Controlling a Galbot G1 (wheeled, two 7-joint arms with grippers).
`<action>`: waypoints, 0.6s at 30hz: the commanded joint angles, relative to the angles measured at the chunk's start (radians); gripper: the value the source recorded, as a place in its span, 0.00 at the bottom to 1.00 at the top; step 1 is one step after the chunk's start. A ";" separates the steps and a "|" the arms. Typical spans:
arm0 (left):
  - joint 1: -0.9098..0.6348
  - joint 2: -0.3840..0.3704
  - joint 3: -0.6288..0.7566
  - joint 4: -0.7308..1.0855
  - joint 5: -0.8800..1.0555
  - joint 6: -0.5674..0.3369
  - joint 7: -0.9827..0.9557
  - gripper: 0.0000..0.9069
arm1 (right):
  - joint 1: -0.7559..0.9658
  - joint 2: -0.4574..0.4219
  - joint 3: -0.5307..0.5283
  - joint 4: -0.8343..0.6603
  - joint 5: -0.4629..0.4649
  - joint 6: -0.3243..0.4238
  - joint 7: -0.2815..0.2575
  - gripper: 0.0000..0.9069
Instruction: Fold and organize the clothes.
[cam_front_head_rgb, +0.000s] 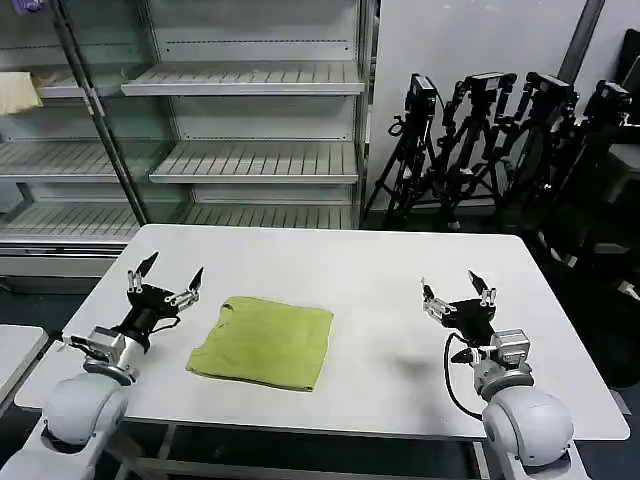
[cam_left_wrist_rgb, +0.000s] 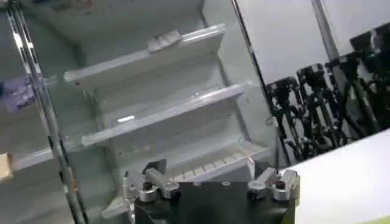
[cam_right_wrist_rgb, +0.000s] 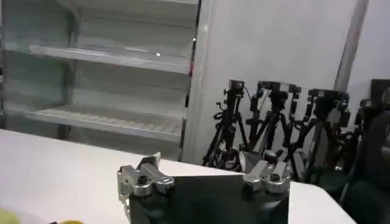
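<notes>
- The left claw (cam_front_head_rgb: 166, 279) hovers released above the near-left part of the table, its two dark, pale-tipped fingers (cam_front_head_rgb: 143, 268) spread wide and pointing up and away, gripping nothing.
- Just to its right, close to but apart from the claw, the lime yellow-green short-sleeved T-shirt of soft fabric (cam_front_head_rgb: 265, 341) lies folded into a rough rectangle, flat on the table, its neckline toward the near-left edge.
- The right claw (cam_front_head_rgb: 458, 293) is raised over the near-right part of the table, well apart from the shirt, its fingers likewise spread and empty.
- Both claws sit on grey, rounded arms that reach in from the near edge, left arm (cam_front_head_rgb: 75, 404) and right arm (cam_front_head_rgb: 525, 420).
- The white rectangular table (cam_front_head_rgb: 380, 280) carries the shirt alone between the two claws, with bare surface stretching to the far edge.
- From the left wrist, the left claw's metal knuckles (cam_left_wrist_rgb: 152, 182) stand apart against the shelving, with a sliver of table at the side.
- From the right wrist, the right claw's knuckles (cam_right_wrist_rgb: 143, 179) are also apart, the white table running out beyond them.
- Beyond the table on the far left stands a glass-fronted metal shelving unit with slatted shelves (cam_front_head_rgb: 250, 160); a pale cream cloth (cam_front_head_rgb: 18, 93) rests on an upper shelf at the far left.
- On the far right, a cluster of black camera tripods (cam_front_head_rgb: 490, 150) stands against a white wall.
</notes>
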 joint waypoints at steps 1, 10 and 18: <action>0.046 -0.010 -0.021 -0.029 0.149 -0.013 0.043 1.00 | -0.006 0.002 -0.088 0.019 0.027 -0.012 -0.014 1.00; 0.070 -0.018 -0.089 -0.009 0.130 -0.023 0.074 1.00 | 0.043 0.033 -0.480 -0.062 -0.088 0.010 -0.090 1.00; 0.097 -0.015 -0.126 -0.018 0.089 -0.001 0.056 1.00 | 0.055 0.057 -0.541 -0.169 -0.118 -0.009 -0.081 1.00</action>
